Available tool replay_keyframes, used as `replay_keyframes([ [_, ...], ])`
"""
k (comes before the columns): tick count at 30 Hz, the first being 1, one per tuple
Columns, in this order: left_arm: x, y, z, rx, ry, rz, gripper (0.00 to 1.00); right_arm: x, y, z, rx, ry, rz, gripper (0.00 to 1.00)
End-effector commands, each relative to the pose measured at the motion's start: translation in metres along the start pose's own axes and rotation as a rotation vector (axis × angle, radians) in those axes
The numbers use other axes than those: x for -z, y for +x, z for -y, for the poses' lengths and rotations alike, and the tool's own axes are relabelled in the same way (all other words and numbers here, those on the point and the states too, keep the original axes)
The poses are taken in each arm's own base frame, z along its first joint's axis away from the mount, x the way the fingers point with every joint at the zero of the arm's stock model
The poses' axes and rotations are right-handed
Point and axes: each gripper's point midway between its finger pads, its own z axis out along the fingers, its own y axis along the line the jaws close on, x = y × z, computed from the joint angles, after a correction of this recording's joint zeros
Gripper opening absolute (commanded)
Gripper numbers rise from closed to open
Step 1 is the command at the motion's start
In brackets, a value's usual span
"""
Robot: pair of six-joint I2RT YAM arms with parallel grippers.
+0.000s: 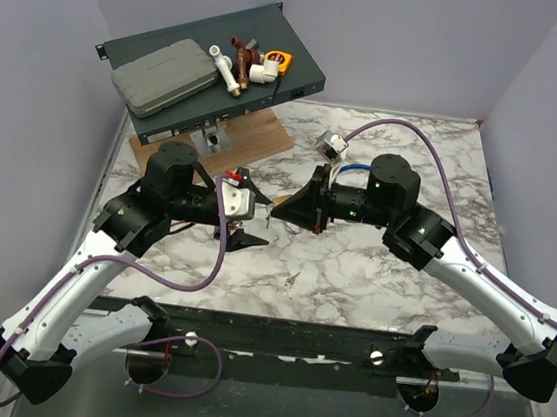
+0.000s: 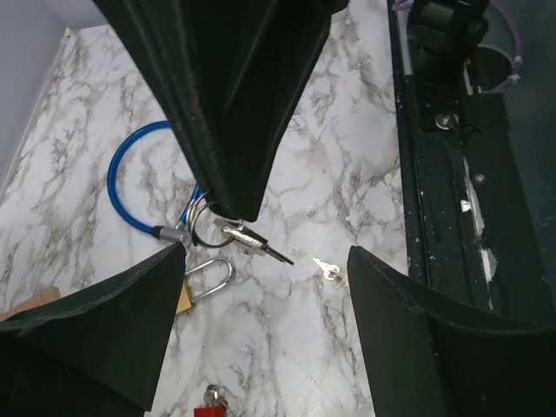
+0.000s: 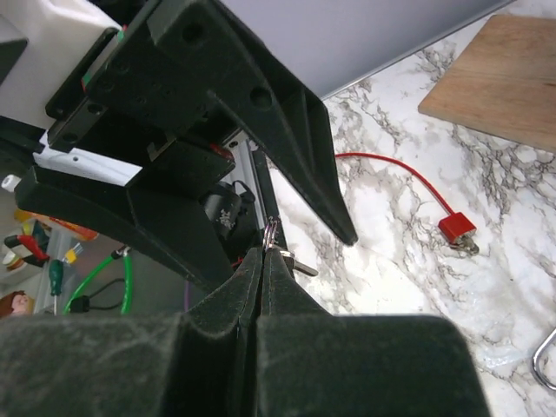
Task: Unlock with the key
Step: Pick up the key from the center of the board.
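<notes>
Right tool [image 3: 263, 254] clenched on key [image 2: 246, 235], above bench middle. Left tool [image 1: 255, 207] gaped, released. Padlock [image 2: 207, 280] lay below; needed steadying, then key blade squared to keyway.

lilac-grey walls [image 1: 428, 44] enclose a white marble-patterned table [image 1: 371, 279]; wooden board [image 1: 256, 138] at back

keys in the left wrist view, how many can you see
2. The held key hangs pinched at the right gripper tip; the loose key lies on the marble table nearby, apart from it. Others may be hidden.
</notes>
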Motion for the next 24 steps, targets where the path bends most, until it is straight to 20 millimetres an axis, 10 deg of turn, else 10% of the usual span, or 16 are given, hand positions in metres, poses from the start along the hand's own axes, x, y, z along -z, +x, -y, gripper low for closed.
replay_keyframes([
  [1,-0.001,-0.015,0.025,0.003,0.103,0.042,0.72,0.007,-0.020,-0.024,0.015,-0.076,0.039,0.01],
  [9,-0.001,-0.016,0.009,-0.021,0.030,0.018,0.29,0.009,-0.024,-0.030,0.022,-0.098,0.041,0.01],
  [24,0.008,-0.019,0.006,-0.049,-0.012,-0.010,0.00,0.021,-0.020,-0.031,0.042,-0.068,0.023,0.01],
])
